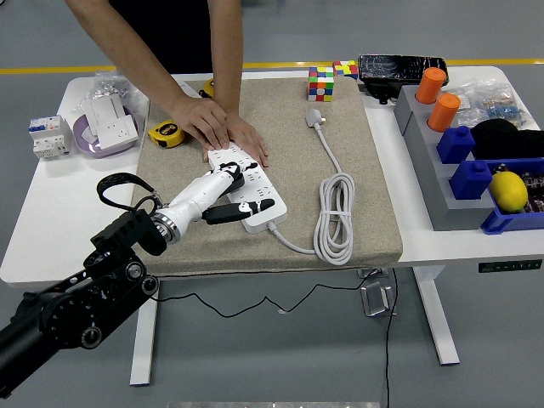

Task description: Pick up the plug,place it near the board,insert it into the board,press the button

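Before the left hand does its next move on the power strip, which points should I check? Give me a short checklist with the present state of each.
1. Power strip held steady: ok, the person's hands press its far end.
2. Left hand over the strip: ok, fingers spread above the sockets.
3. Plug held in the hand: not ok, no plug seen in it.
4. White plug location: not ok, lying on the mat, apart from the strip.
5. Fingertip on the button: cannot tell.
6. Coiled cable clear of the hand: ok.
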Robot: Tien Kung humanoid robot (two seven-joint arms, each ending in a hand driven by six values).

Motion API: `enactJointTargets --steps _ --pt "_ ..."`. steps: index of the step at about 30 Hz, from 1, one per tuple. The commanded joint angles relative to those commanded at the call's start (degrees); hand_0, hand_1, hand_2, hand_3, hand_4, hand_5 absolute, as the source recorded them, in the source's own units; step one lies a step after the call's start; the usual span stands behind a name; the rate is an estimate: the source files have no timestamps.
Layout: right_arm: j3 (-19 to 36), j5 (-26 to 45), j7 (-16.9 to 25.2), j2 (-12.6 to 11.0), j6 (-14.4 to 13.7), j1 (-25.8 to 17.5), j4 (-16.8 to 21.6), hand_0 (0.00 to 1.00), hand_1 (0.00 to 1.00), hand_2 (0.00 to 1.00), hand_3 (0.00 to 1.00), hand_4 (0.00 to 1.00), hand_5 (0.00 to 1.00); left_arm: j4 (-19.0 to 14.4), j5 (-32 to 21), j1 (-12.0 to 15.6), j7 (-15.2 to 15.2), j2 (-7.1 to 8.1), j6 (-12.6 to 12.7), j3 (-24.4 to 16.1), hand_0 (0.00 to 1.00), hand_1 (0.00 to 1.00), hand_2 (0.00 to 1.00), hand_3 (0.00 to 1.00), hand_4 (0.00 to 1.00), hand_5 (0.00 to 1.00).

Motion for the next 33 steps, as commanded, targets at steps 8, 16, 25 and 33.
enactJointTargets --steps 8,16,25,33 --pt "0.1 -0.1 0.0 0.0 0.0 0.2 0.0 0.966 0.916 0.837 0.829 0.998 0.990 1.7 0.6 -0.8 -0.1 -0.45 -0.1 -0.4 0.998 0.998 0.998 0.998 0.998 0.998" --pt "0.0 0.0 0.0 0.0 0.0 0.0 0.0 0.966 0.916 0.837 0.829 0.998 0.991 0.1 2.1 -0.9 -0.1 -0.06 0.1 -1.6 0.998 0.998 0.998 0.998 0.998 0.998" --pt "0.2 -0.1 0.0 0.0 0.0 -0.1 0.0 0.965 0.917 0.838 0.828 0.998 0.992 -6.8 5.2 1.2 0.8 1.25 3.6 -3.8 0.948 0.884 0.830 0.938 0.998 0.952" --pt "0.2 0.1 0.0 -0.1 0.0 -0.3 -0.1 0.963 0.917 0.838 0.828 0.998 0.991 -20.8 17.0 2.6 11.0 2.63 -0.5 -4.9 0.420 0.435 0.445 0.892 0.775 0.407"
